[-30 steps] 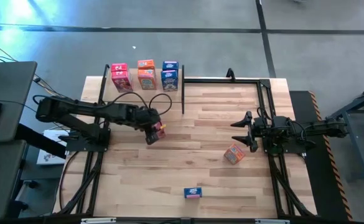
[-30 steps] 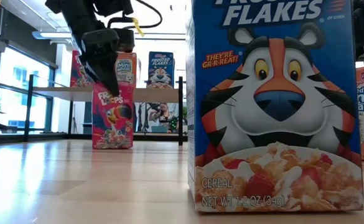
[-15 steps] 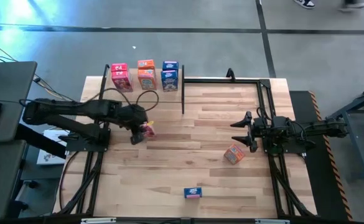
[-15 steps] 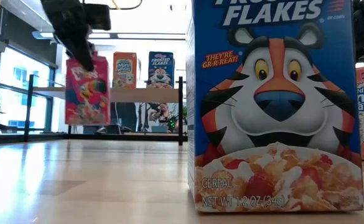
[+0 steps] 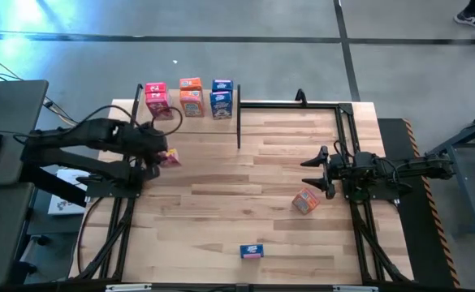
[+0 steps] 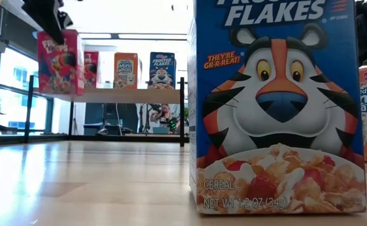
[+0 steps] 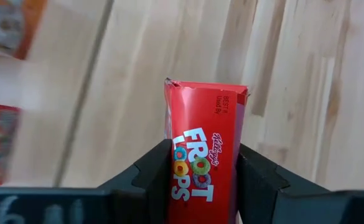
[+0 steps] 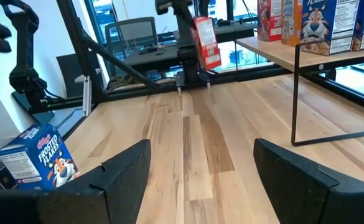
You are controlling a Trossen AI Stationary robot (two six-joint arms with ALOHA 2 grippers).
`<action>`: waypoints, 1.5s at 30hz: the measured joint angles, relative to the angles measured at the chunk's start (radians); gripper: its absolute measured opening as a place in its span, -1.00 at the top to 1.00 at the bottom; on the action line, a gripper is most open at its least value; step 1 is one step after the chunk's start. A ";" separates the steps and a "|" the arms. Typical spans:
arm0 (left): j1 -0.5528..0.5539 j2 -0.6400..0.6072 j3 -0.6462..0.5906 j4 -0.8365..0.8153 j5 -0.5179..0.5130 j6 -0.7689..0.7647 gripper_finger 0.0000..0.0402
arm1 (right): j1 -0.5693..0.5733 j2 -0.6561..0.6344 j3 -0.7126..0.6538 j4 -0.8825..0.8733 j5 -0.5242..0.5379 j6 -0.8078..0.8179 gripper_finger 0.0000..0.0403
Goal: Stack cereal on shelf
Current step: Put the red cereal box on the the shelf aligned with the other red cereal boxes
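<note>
While overhead blurs it, left gripper [image 7: 201,180] clamps Froot Loops box [image 7: 205,140] (wrist view).

A grey concrete floor [image 5: 245,57] crossed by dark seams surrounds the plank tabletop [image 5: 245,203]. Tall windows [image 6: 10,94] brighten the room's far side, and an office chair [image 8: 135,31] stands beyond the table.

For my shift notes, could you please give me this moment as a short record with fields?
Left pincer: shut on the red Froot Loops box, held in the air near the shelf
Right pincer: open, holding nothing, waiting at the right side of the table
On shelf: pink-red box, orange box, blue box
On table: orange box on table, blue box on table
</note>
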 joint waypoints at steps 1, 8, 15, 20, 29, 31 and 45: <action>0.000 0.001 0.019 -0.022 -0.009 0.016 0.32 | 0.000 0.000 0.000 -0.001 0.000 0.000 -0.38; 0.013 0.005 0.117 -0.091 -0.097 0.135 0.31 | 0.000 0.000 0.000 -0.008 0.000 0.000 -0.38; 0.093 0.005 0.203 -0.117 -0.152 0.288 0.31 | 0.000 0.000 0.000 -0.008 0.000 0.000 -0.38; 0.181 0.012 0.259 -0.119 -0.157 0.391 0.31 | 0.000 0.000 0.000 -0.008 0.000 0.000 -0.38; 0.361 0.063 0.305 -0.131 -0.111 0.560 0.31 | 0.000 0.000 0.000 -0.008 0.000 0.000 -0.38; 0.397 0.080 0.308 -0.132 -0.079 0.590 0.31 | 0.000 0.000 0.000 -0.008 0.000 0.000 -0.38; 0.635 0.171 0.308 -0.130 0.121 0.761 0.31 | 0.000 0.000 0.000 -0.008 0.000 0.000 -0.38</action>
